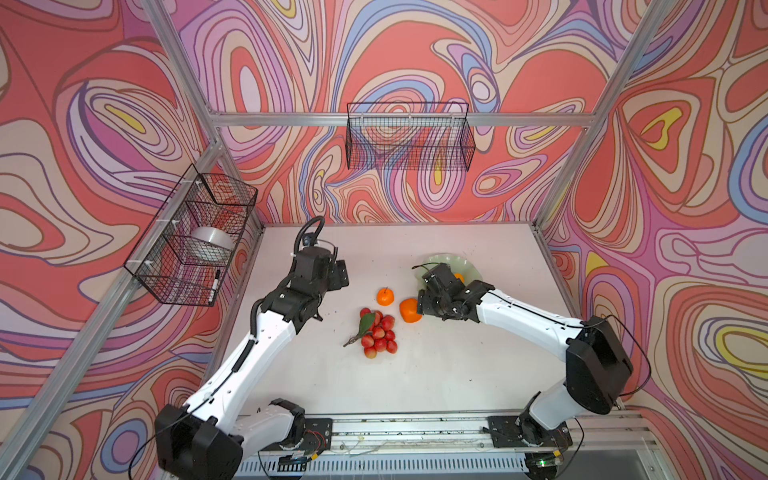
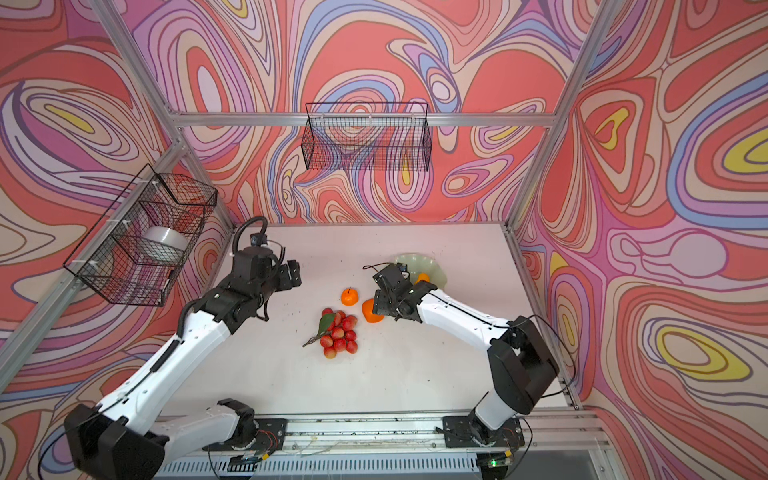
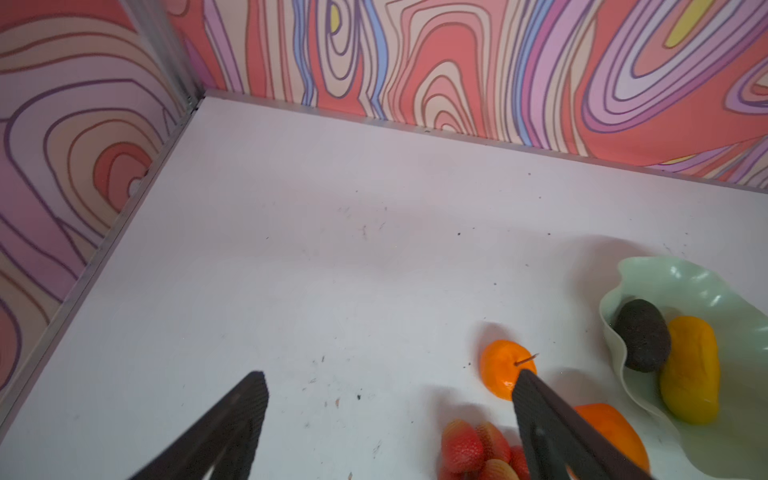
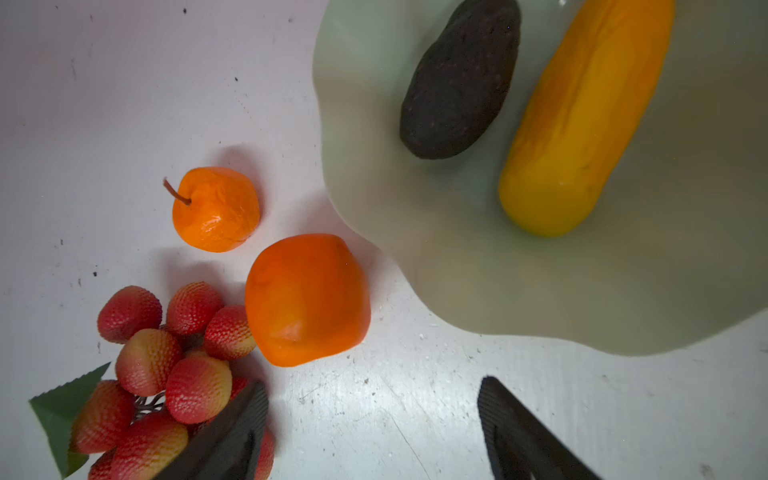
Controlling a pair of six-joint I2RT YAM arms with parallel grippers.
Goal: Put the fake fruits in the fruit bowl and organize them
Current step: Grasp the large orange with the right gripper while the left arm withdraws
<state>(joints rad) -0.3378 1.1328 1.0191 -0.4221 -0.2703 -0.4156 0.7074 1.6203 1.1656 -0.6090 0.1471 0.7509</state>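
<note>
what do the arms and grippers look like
The left arm and right arm have white tapered links, black joint housings and thin black cables. The left gripper and right gripper each have two flat black ribbed fingers.

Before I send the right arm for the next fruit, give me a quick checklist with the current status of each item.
1. Right gripper open and empty: ok.
2. Left gripper open and empty: ok.
3. Pale green glossy wavy-rimmed bowl has room beside the dark bumpy avocado and the elongated yellow-orange fruit: ok.
4. Larger plastic orange clear of the cluster of small red balls with leaf: cannot tell; they look to touch.
5. Small stemmed orange clear of its neighbours: ok.
6. All fruits in the bowl: not ok; three lie on the white table.
</note>
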